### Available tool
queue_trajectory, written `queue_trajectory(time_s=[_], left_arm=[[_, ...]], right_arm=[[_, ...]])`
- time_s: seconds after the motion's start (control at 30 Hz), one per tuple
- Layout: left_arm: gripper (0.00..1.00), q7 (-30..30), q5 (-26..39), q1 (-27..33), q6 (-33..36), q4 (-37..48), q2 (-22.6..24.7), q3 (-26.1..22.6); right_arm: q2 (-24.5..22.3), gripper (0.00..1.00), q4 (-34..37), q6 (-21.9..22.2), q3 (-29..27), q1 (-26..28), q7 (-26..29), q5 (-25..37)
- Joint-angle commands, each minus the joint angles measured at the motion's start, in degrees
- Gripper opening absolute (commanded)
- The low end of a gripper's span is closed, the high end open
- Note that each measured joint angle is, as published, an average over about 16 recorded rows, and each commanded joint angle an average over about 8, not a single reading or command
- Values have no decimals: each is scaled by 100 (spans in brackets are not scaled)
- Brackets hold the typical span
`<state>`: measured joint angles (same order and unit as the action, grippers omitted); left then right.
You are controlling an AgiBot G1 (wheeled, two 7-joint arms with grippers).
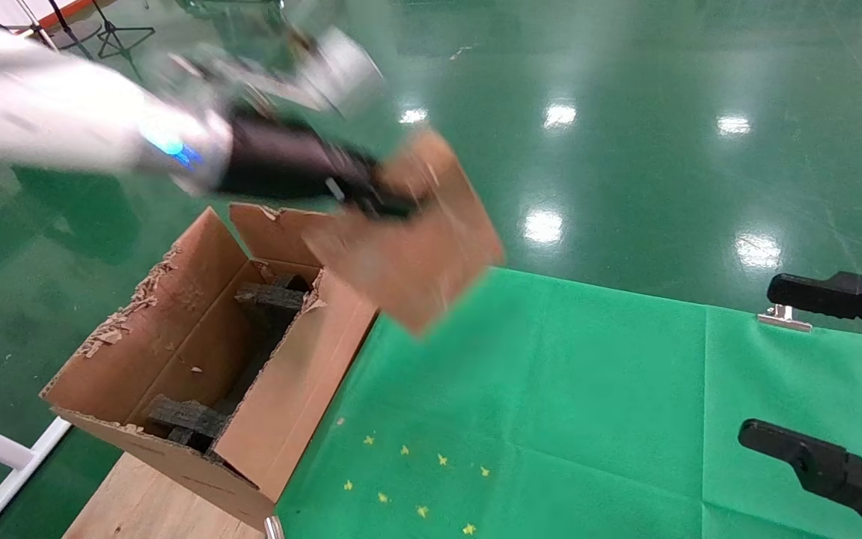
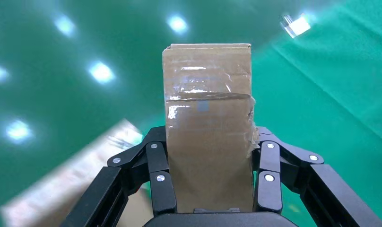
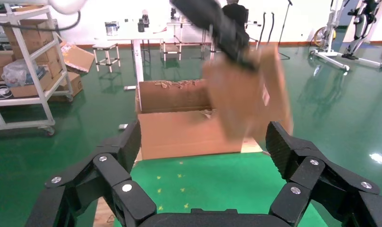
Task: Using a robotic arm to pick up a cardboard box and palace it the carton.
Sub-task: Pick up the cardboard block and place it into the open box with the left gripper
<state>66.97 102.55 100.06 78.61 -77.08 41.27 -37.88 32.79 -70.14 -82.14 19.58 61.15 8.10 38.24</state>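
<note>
My left gripper (image 1: 382, 202) on the robotic arm (image 1: 49, 120) is shut on the cardboard box (image 1: 412, 239), a small brown taped box, and holds it in the air beside the carton's far right corner. In the left wrist view the cardboard box (image 2: 208, 127) stands clamped between the black fingers (image 2: 161, 177). The carton (image 1: 199, 359) is large and brown, with raised torn flaps and dark foam pieces (image 1: 270, 299) inside. The right wrist view shows the carton (image 3: 179, 123) and the held box (image 3: 246, 97) above its right end. My right gripper (image 1: 783, 367) is open and empty at the right edge.
A green cloth (image 1: 551, 419) with small yellow star marks (image 1: 416, 479) covers the table to the right of the carton. The carton rests on a wooden board (image 1: 139, 501). The shiny green floor lies beyond. Shelves with boxes (image 3: 23, 71) and tables stand far off.
</note>
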Motion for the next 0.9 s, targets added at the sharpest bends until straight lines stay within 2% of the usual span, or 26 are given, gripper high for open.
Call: queue_trajectory(time_s=[0.03, 0.27, 0.53, 0.7, 0.9], left_arm=[[0, -203, -79, 183, -147, -15, -244, 219], [0, -634, 400, 286, -286, 72, -1107, 376], [0, -928, 370, -448, -492, 644, -1889, 310], [0, -1098, 173, -978, -968, 1349, -2043, 295], [0, -1423, 130, -1438, -1592, 2121, -1933, 241]], right_arm=[[0, 100, 0, 0, 0, 0, 0, 0], [0, 100, 0, 0, 0, 0, 0, 0], [0, 100, 0, 0, 0, 0, 0, 0], [0, 100, 0, 0, 0, 0, 0, 0], [0, 100, 0, 0, 0, 0, 0, 0]])
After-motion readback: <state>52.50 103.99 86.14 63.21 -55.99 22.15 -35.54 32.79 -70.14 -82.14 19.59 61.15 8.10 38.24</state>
